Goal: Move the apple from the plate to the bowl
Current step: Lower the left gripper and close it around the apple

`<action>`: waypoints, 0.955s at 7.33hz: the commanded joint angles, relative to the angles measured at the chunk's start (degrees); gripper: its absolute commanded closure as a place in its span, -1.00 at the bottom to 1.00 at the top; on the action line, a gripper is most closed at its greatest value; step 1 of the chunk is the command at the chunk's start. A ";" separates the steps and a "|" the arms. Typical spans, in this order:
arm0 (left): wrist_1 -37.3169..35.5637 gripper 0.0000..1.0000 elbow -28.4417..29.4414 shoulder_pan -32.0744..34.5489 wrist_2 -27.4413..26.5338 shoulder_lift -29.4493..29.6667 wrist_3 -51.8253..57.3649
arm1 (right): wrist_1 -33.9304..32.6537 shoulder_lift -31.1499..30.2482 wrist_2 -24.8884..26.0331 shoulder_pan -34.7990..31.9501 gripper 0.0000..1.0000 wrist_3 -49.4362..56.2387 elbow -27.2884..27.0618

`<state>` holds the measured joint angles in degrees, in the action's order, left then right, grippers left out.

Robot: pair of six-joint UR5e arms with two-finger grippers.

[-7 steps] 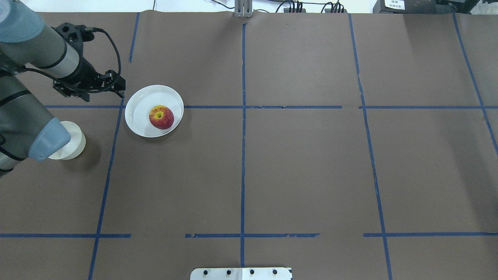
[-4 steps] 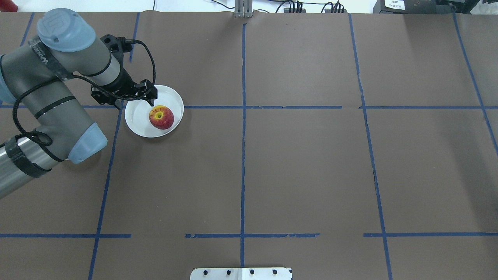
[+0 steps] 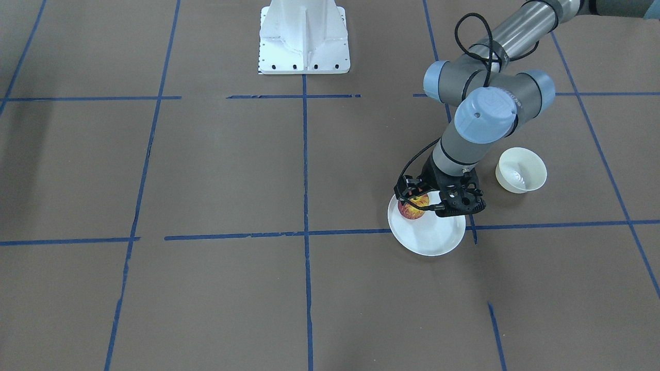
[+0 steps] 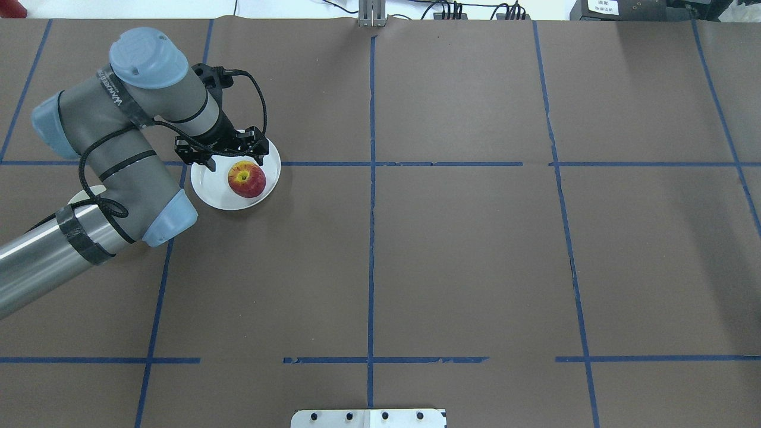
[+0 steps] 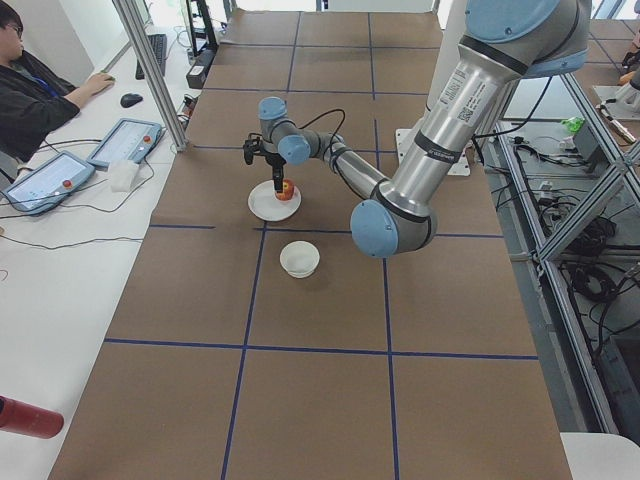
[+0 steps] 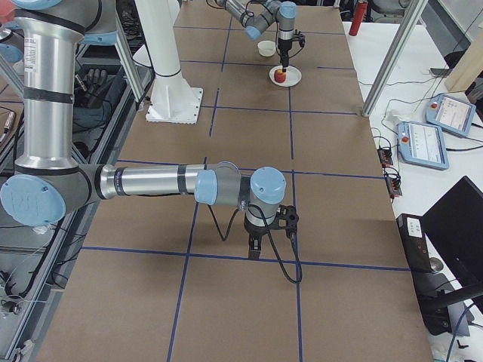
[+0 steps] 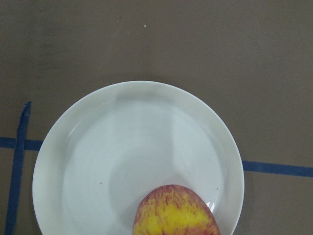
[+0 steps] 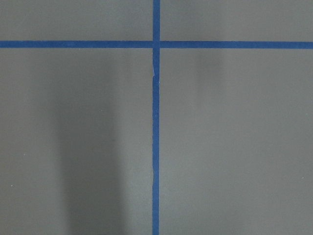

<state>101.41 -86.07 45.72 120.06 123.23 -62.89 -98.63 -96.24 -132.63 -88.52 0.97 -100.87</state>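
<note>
The red and yellow apple [image 4: 247, 179] lies on the right part of the white plate [image 4: 214, 187]; it also shows in the front view [image 3: 414, 206] and low in the left wrist view [image 7: 176, 215]. My left gripper [image 4: 235, 158] is open and empty, hanging above the plate's far rim just behind the apple, without touching it. The cream bowl [image 3: 521, 171] stands empty beside the plate, on the robot's left of it; in the overhead view my left arm hides nearly all of it. My right gripper [image 6: 270, 235] hovers over bare table far away; it is empty, but I cannot tell whether it is open.
The table is brown paper with a grid of blue tape lines [image 4: 371, 178]. The white robot base [image 3: 304, 36] stands at the robot's edge of the table. An operator [image 5: 40, 90] and tablets [image 5: 125, 142] are at the far side bench.
My left arm has swung right from beside the plate to above its far rim, close to the apple. The arm now covers the bowl in the overhead view. The apple has not moved.
</note>
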 commanded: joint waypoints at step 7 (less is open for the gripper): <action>2.39 -1.00 4.24 -2.39 -0.09 0.60 -0.13 | 0.02 0.00 0.00 0.01 -1.00 0.00 -0.03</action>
<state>103.56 -82.34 43.55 119.97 123.72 -63.02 -98.61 -96.24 -132.63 -88.51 0.97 -100.90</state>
